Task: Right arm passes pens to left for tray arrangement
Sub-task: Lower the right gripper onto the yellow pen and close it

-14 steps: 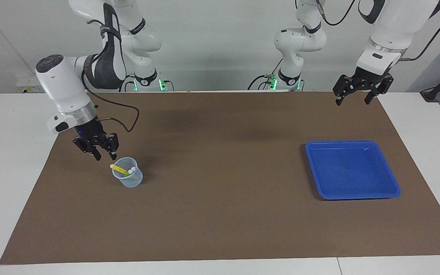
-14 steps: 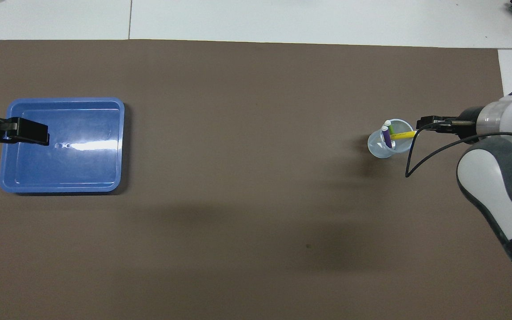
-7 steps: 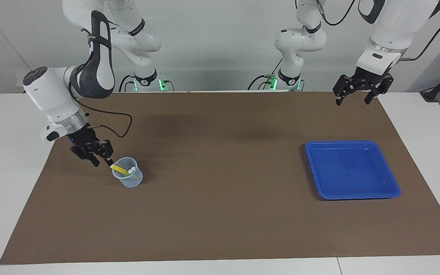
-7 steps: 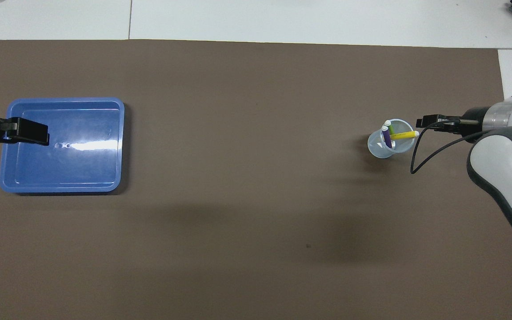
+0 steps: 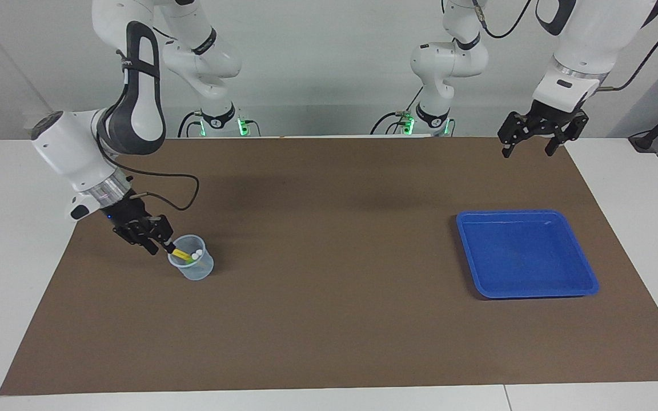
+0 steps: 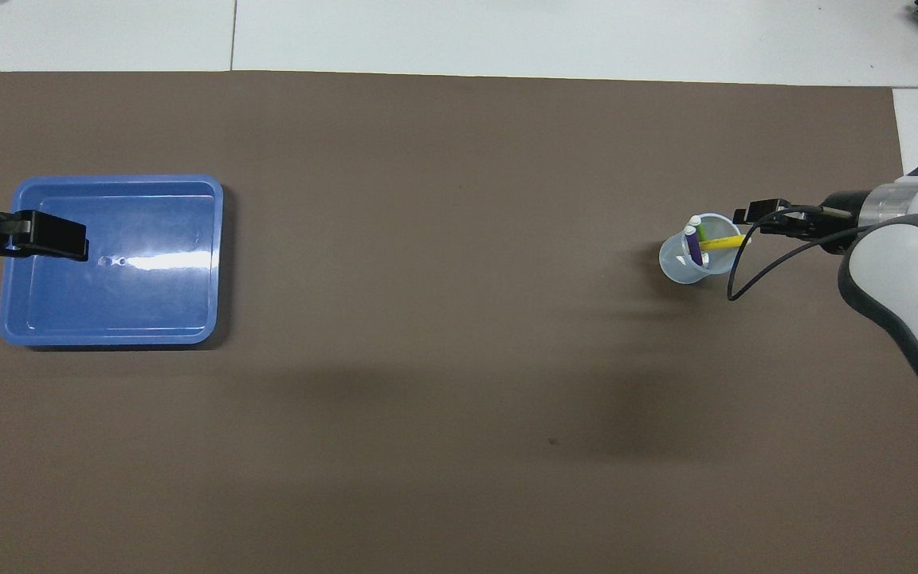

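A clear cup (image 5: 195,271) stands toward the right arm's end of the table and holds three pens. The yellow pen (image 6: 720,241) leans out over the rim, and the green pen (image 6: 701,231) and purple pen (image 6: 694,247) stand beside it. My right gripper (image 5: 164,245) is tilted low at the cup's rim, right at the yellow pen's outer end, which it hides. The blue tray (image 5: 526,254) lies empty toward the left arm's end. My left gripper (image 5: 528,152) hangs open and empty, high over the mat, and waits.
A brown mat (image 5: 329,319) covers most of the white table. A black cable (image 6: 746,279) loops from the right wrist, hanging just beside the cup.
My right gripper has come down and tilted in to the yellow pen's outer end at the cup's rim. The left arm, cup and tray have not moved.
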